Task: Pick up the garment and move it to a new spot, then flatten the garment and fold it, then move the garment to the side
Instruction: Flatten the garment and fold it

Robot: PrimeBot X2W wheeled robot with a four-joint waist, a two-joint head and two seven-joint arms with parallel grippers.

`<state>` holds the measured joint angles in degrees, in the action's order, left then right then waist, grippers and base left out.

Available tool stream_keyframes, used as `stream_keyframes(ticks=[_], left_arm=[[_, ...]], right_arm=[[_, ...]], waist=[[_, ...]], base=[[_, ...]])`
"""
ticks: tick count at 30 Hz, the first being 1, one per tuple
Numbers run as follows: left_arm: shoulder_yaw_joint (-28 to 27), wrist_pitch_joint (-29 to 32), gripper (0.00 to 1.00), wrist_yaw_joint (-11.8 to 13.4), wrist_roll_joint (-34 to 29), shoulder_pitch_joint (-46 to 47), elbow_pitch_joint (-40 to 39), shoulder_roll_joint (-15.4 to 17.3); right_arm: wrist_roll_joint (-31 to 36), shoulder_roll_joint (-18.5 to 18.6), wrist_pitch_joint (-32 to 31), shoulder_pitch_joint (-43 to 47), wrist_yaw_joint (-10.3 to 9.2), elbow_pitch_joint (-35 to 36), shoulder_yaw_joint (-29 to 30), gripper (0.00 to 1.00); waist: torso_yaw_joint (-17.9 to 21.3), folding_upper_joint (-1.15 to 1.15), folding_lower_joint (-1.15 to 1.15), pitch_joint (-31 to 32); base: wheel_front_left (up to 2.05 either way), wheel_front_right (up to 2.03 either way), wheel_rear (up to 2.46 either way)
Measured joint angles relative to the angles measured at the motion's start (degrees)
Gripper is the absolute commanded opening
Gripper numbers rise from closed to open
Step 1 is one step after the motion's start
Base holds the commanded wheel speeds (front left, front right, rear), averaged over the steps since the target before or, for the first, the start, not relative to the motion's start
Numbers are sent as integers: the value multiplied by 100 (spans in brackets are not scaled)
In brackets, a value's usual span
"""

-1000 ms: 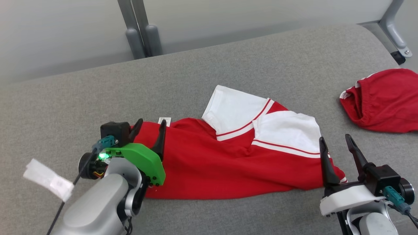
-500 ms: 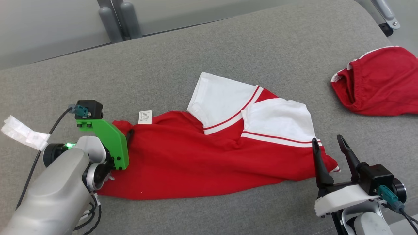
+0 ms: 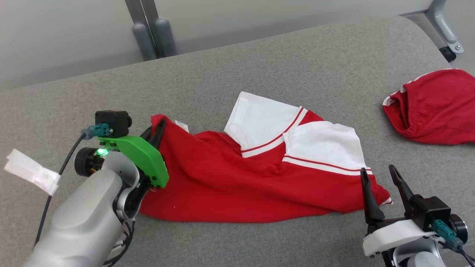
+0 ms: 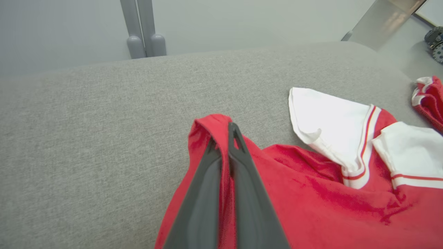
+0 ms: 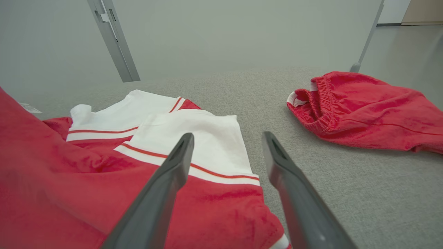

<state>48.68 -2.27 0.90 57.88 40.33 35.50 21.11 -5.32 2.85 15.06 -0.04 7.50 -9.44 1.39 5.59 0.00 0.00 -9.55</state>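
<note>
The garment (image 3: 237, 181) is a red shirt with white, red-striped sleeves (image 3: 293, 137), lying crumpled across the middle of the grey cushioned surface (image 3: 259, 66). My left gripper (image 3: 157, 129) is shut on the garment's left corner, which it holds lifted off the surface. In the left wrist view the two dark fingers (image 4: 221, 180) pinch a red fold of the garment (image 4: 311, 200). My right gripper (image 3: 378, 174) stands open at the garment's lower right end, its left finger over the hem. In the right wrist view the open right gripper (image 5: 226, 138) has red and white cloth (image 5: 104, 173) under its left finger.
A second red piece of clothing with an elastic band (image 3: 434, 111) lies bunched at the far right edge. Grey metal posts (image 3: 148, 29) stand behind the surface. A white tag (image 3: 31, 170) hangs from my left arm's cable. Bare grey surface lies behind the garment.
My left gripper has shut on the garment's left corner and raised it. The camera has shifted between frames. The right gripper stays open by the right hem.
</note>
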Motion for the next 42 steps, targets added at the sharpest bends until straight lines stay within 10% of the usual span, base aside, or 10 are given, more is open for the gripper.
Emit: stream_keyframes(ticks=[5, 16, 20, 22, 23, 36, 42], left_arm=[[45, 113, 0, -344, 376, -992, -1494, 554], [349, 452, 0, 399, 932, -3398, -3679, 2203], [537, 616, 0, 417, 1091, -3746, -3719, 2186], [577, 601, 49, 417, 1107, -3807, -3689, 2176], [552, 517, 100, 461, 1076, -3808, -3643, 2164], [-29, 210, 100, 1347, 194, -2824, -4479, 2488], [333, 799, 100, 1057, -282, -1248, -3186, 1416]], right_arm=[[52, 1, 0, 258, 0, 20, 166, 100], [109, 3, 0, 476, 0, 48, 216, 100], [145, -1, 0, 441, 0, 33, 201, 100], [148, 1, 0, 439, 0, 38, 221, 100], [154, 1, 0, 440, 0, 38, 214, 100], [146, 1, 0, 359, 0, 42, 111, 100], [141, 2, 0, 83, 0, 27, 0, 100]], waist=[[-162, 0, 0, 196], [-727, 0, 0, 380], [-874, 0, 0, 395], [-928, 0, 0, 396], [-947, 0, 0, 397], [-726, 0, 0, 204], [-459, 0, 0, 33]], base=[[0, 0, 0], [0, 0, 0], [0, 0, 0], [0, 0, 0], [0, 0, 0], [0, 0, 0], [0, 0, 0]])
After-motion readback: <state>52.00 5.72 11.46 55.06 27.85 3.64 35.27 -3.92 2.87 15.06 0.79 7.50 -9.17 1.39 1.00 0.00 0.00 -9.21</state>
